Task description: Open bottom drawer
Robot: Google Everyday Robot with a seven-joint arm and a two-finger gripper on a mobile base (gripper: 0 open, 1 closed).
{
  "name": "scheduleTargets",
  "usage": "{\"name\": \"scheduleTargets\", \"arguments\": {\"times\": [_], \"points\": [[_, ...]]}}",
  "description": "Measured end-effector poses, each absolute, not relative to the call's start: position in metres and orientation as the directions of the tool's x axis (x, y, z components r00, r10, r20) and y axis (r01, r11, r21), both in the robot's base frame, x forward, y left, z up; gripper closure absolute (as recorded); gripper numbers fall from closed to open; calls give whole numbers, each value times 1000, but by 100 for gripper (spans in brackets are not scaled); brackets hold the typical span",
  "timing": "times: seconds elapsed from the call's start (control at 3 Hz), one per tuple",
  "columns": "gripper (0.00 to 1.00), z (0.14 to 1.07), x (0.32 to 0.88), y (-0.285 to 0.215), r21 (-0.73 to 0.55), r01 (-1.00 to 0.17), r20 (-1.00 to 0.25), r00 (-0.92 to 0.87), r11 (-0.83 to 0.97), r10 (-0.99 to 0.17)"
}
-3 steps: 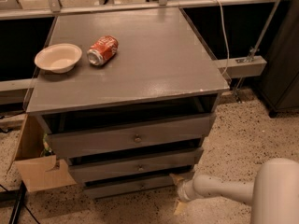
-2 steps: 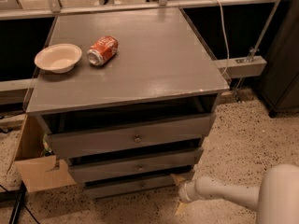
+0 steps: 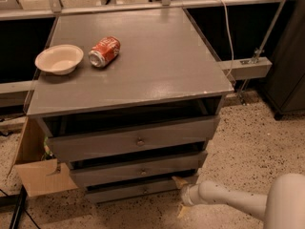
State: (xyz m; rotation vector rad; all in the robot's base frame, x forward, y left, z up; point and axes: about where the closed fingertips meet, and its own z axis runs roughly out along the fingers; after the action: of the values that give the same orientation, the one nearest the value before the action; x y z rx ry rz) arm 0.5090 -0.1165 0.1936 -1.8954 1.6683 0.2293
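Sitting at the very bottom of the grey cabinet [image 3: 157, 66] is the bottom drawer [image 3: 133, 191]; the end effector [image 3: 181, 195] is spread open, holding nothing, just beside that cabinet's lower right corner

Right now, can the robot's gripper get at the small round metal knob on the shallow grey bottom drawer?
Probably yes: the gripper hangs low by the right end of the bottom drawer, with nothing between it and the knob, not yet reached.
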Motion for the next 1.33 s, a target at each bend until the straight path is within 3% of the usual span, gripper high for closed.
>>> {"name": "scheduleTargets", "arguments": {"times": [1.33], "points": [[0,178,548,-101,-386,-917,-440,282,-104,-853]]}}
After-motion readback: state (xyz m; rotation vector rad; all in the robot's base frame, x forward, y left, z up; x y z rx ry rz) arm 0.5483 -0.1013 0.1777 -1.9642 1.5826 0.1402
